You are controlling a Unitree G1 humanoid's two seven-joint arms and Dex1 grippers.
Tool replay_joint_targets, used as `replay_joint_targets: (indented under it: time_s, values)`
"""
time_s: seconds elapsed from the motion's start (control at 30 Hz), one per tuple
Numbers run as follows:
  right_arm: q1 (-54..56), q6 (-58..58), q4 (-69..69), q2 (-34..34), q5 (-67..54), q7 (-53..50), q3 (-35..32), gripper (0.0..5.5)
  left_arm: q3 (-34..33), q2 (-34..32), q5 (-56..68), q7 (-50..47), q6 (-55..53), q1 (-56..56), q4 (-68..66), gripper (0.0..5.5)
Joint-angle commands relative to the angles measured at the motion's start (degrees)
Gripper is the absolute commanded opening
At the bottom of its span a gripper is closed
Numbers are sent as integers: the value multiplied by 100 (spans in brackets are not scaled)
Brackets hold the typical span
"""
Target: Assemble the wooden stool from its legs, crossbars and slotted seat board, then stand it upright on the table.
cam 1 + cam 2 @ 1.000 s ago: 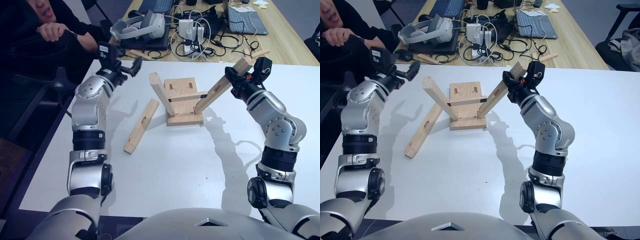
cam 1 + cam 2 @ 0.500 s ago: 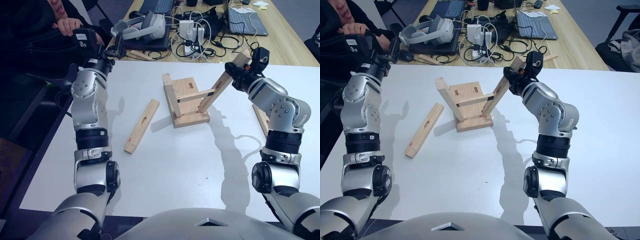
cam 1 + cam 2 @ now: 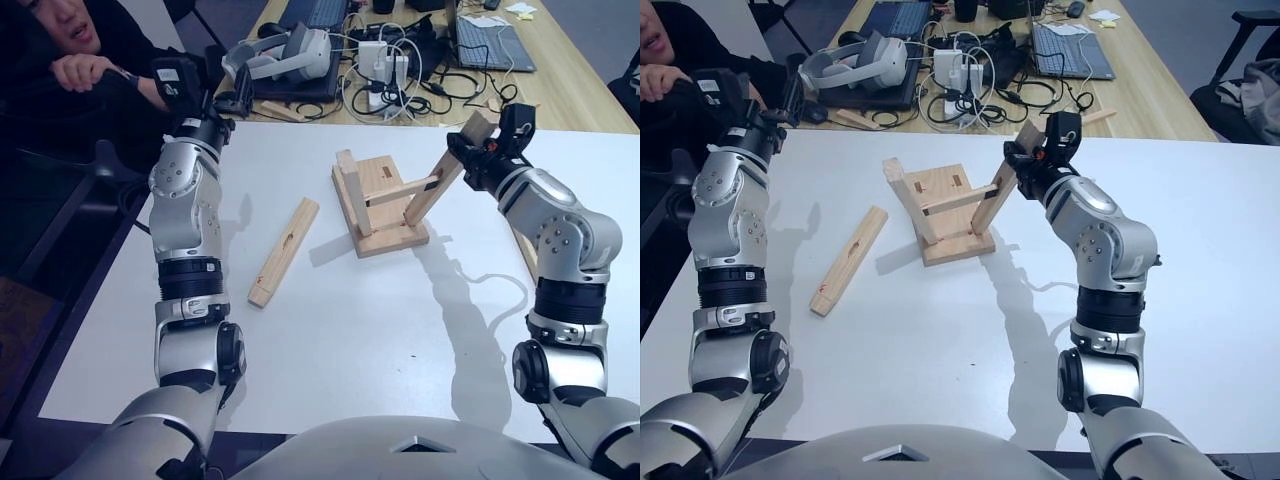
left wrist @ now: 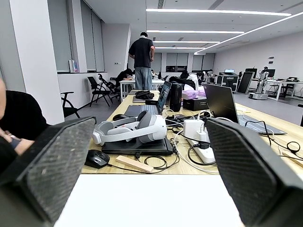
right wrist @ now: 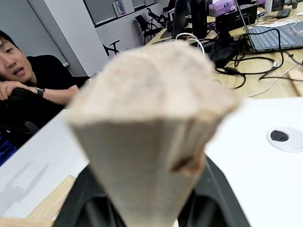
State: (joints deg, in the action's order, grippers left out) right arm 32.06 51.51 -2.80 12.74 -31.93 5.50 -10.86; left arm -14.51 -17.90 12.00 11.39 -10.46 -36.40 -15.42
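Stool (image 3: 385,205) sits half-built, far middle of the table (image 3: 350,330): two legs, one crossbar in. My right gripper (image 3: 478,152) clamps its right-hand leg (image 3: 428,192); my left gripper (image 4: 149,156) gapes empty; a loose leg (image 3: 283,250) waits left.

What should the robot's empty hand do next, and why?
Probably move the open left gripper to the stool's standing left-hand leg: the half-built stool has only two legs standing, and the right gripper is shut on one of them.
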Motion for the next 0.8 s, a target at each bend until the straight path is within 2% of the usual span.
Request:
replay_joint_targets:
  time_s: [0.03,0.2,0.3,0.43,0.53,0.8]
  values:
    - [-232,426,531,51,-26,288,110,101,35,53,52,-43,-110,11,131,425]
    - [-351,83,419,244,175,685,356,101,165,159,221,140,-382,22,453,425]
    - [-446,-222,299,271,258,901,468,101,555,45,660,999,-849,274,1100,425]
    - [-463,-357,319,291,304,980,490,101,759,-436,985,1840,-1403,538,1678,425]
    - [-475,-392,351,285,326,1004,481,101,931,-919,836,2362,-1436,716,1855,425]
    - [-412,-413,405,214,335,967,470,101,958,-1864,946,3613,-1542,682,1506,538]
